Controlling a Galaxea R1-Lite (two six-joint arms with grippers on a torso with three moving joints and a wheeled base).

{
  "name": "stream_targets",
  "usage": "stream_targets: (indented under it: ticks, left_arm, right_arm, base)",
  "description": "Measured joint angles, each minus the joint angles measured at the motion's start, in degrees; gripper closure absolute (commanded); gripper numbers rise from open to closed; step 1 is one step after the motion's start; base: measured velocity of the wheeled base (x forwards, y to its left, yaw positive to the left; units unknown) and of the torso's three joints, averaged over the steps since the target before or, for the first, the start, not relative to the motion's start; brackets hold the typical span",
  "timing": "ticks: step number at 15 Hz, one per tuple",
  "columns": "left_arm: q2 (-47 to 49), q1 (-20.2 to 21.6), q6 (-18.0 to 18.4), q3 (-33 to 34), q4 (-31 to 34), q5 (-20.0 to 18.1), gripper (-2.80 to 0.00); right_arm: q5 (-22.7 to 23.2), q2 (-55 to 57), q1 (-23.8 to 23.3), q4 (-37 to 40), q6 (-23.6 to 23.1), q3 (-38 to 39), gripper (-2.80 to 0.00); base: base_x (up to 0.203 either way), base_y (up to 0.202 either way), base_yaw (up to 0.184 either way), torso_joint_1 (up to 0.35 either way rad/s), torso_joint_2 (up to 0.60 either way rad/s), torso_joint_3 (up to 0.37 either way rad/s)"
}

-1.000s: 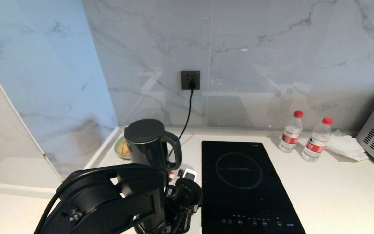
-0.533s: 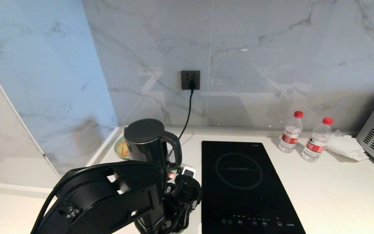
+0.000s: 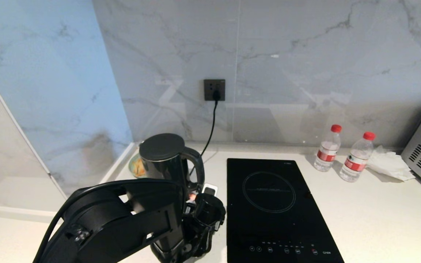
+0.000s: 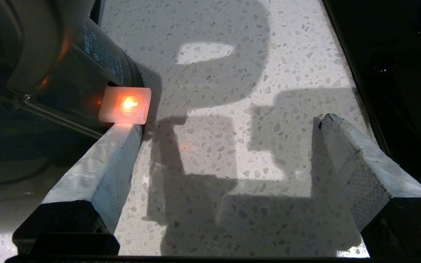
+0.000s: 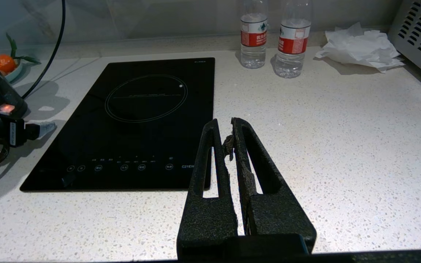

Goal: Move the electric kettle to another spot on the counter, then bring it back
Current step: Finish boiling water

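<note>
Nearest the robot, low at left, left arm fills the head view; left gripper (image 4: 228, 146) hangs low over the counter (image 3: 371, 219) with jaws spread wide and nothing between them, only bare speckled stone. One fingertip (image 4: 122, 135) sits right against the glowing orange switch (image 4: 125, 105) at the foot of the electric kettle (image 3: 166, 160). Right gripper (image 5: 228, 146) is parked over the near counter to the right of the induction hob (image 3: 272, 197), jaws pressed together, holding nothing.

Kettle stands upright at the far left of the counter, just left of the hob, loop handle (image 3: 196, 170) facing right, not gripped yet. Behind it a small dish with something orange (image 5: 7, 65); a black cord (image 3: 210, 128) runs up to the wall socket (image 3: 214, 89). Far right: two water bottles (image 3: 342, 153) and crumpled tissue (image 3: 389, 164).

Risks, judging from here: fingers are down at base level, not at the handle, so closing now would likely catch only air. Pushing further could nudge the switch or shove the kettle toward the dish. Switch light suggests it's powered and maybe hot; a tilted lift could spill.
</note>
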Motion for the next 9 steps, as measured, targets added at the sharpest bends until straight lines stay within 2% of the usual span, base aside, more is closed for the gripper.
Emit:
stream_targets:
  ticks: [9]
  left_arm:
    - [-0.22, -0.76, -1.17, 0.63, -0.1, 0.0, -2.8]
  right_arm:
    - [0.03, 0.0, 0.0, 0.0, -0.02, 0.0, 0.0]
  base:
    - [0.0, 0.0, 0.0, 0.0, 0.0, 0.0]
